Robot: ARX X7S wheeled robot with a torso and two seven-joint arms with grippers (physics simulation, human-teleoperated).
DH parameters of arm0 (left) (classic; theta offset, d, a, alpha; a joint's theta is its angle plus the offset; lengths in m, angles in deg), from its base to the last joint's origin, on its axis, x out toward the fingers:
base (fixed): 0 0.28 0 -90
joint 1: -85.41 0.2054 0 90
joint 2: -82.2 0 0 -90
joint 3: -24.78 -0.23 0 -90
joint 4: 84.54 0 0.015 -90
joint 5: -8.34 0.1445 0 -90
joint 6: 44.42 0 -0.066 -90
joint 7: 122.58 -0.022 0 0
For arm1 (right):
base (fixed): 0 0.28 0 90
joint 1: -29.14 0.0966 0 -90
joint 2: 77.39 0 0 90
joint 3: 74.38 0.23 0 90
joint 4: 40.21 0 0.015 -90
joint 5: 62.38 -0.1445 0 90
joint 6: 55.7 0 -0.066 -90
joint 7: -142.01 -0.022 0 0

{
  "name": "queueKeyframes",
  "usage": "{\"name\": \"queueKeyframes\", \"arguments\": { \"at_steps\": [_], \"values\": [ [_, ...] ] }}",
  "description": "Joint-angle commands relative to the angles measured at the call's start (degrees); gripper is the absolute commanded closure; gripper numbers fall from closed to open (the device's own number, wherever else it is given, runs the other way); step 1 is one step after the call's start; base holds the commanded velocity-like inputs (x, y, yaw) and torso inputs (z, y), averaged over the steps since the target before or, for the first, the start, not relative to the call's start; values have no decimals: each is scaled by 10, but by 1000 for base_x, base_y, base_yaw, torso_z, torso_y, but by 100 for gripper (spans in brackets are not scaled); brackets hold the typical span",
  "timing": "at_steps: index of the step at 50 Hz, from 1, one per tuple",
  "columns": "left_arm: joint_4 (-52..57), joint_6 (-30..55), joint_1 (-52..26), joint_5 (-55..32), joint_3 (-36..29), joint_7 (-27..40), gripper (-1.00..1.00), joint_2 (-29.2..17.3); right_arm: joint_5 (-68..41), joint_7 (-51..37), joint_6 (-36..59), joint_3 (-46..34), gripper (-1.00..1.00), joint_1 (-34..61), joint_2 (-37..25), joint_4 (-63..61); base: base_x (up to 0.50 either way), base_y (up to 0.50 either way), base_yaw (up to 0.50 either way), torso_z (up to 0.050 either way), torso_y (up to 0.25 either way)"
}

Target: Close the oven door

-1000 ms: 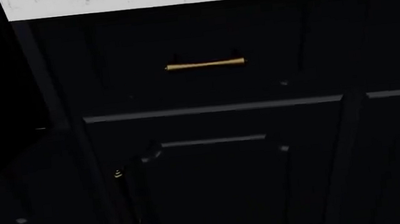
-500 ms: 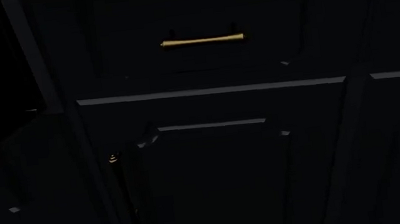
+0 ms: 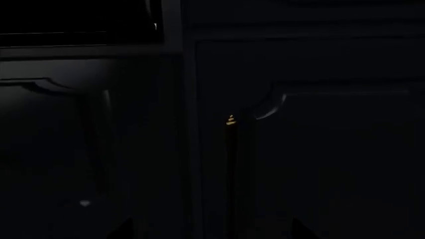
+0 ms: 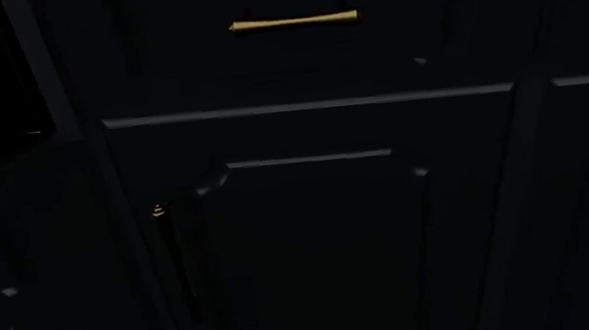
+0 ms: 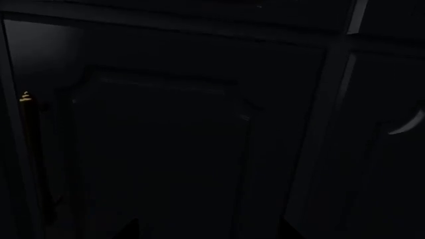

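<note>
Head view shows dark cabinet fronts – a gold drawer handle (image 4: 294,22) sits near the top, above a cabinet door (image 4: 320,253). It is too dark to find the oven door. Both grippers – I cannot tell if they are wide or narrow.

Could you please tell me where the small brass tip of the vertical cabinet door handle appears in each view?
Head view: small brass tip of the vertical cabinet door handle, left of centre, below the horizontal brass drawer handle.
Left wrist view: near the middle.
Right wrist view: at the left edge.
Shared landmark: the dark raised-panel cabinet door beside it.
</note>
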Motion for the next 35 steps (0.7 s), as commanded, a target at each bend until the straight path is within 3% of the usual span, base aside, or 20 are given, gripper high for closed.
{"name": "queueKeyframes", "arguments": {
  "at_steps": [1,22,35],
  "values": [
    [-1,-1,-1,-1,-3,3,-100,-2,-1,-2,-1,-3,-100,1,-2,1,0,0,0,-50,0],
    [-2,-11,-1,-11,-5,3,-100,-5,-1,-9,2,-9,-100,3,-6,2,0,0,0,-50,0],
    [-2,-11,-1,-15,-6,6,-100,-7,-2,-13,10,-12,-100,5,-7,2,0,226,0,0,0]
  ]
}}
